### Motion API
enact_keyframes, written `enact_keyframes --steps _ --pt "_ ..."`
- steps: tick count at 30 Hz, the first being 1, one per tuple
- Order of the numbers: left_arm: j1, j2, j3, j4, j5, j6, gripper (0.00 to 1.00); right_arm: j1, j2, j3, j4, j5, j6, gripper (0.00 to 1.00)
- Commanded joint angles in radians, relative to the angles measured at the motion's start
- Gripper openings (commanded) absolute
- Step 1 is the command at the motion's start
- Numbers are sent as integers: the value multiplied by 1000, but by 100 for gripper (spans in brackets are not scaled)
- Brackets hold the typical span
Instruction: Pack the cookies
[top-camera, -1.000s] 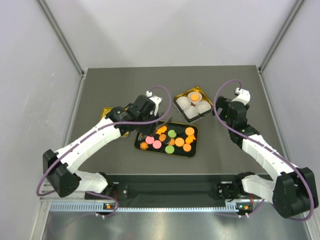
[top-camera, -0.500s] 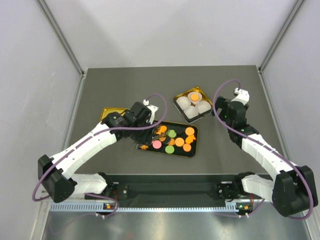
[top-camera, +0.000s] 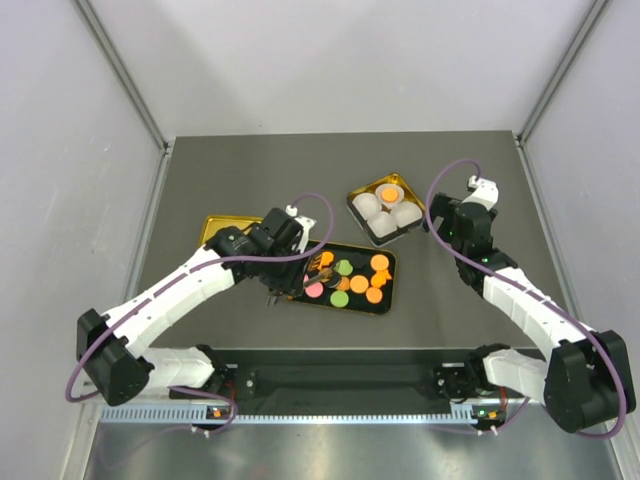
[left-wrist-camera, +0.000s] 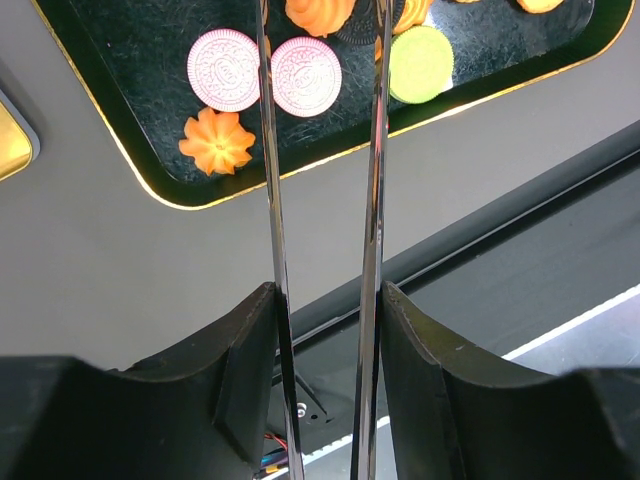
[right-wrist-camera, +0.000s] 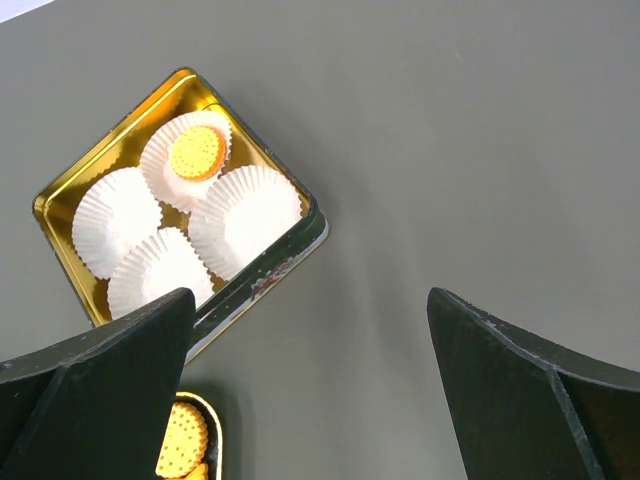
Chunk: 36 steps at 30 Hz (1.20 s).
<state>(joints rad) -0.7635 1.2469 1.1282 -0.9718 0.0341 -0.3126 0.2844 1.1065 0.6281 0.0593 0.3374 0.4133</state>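
The cookies (top-camera: 352, 277) lie in a black gold-rimmed tray (top-camera: 390, 288): orange, pink and green rounds and orange flower shapes. My left gripper (top-camera: 287, 272) is part open, holding metal tongs (left-wrist-camera: 271, 200) over the tray's left end. In the left wrist view its jaws (left-wrist-camera: 325, 292) hold the blades apart; a pink cookie (left-wrist-camera: 305, 75) and an orange swirl cookie (left-wrist-camera: 320, 12) show between them, and a second pink cookie (left-wrist-camera: 223, 69) and an orange flower (left-wrist-camera: 216, 141) lie to their left. The tong tips are out of view. My right gripper (top-camera: 447, 224) is open and empty beside the gold tin.
A gold tin (top-camera: 354, 203) holds several white paper cups (right-wrist-camera: 245, 218); one has an orange cookie (right-wrist-camera: 196, 152) in it. The tin shows in the right wrist view (right-wrist-camera: 60, 192) too. A gold lid (top-camera: 218, 226) lies left of the tray. The table's front rail runs near.
My left arm has swung down and toward the near edge, bringing the tongs low over the tray's left end and hiding some cookies. The right arm has not moved.
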Motion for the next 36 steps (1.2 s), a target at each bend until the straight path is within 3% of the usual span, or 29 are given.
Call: enact_keyframes --steps 1,22,36 --pt "1 -38 -5 -10 4 -10 48 -11 -4 15 34 -5 5 100" --pt "1 -44 -44 -21 44 -19 46 -11 -8 12 36 -8 7 100" --pt "1 -46 -39 -22 49 -22 39 -11 -14 10 34 -6 5 100"
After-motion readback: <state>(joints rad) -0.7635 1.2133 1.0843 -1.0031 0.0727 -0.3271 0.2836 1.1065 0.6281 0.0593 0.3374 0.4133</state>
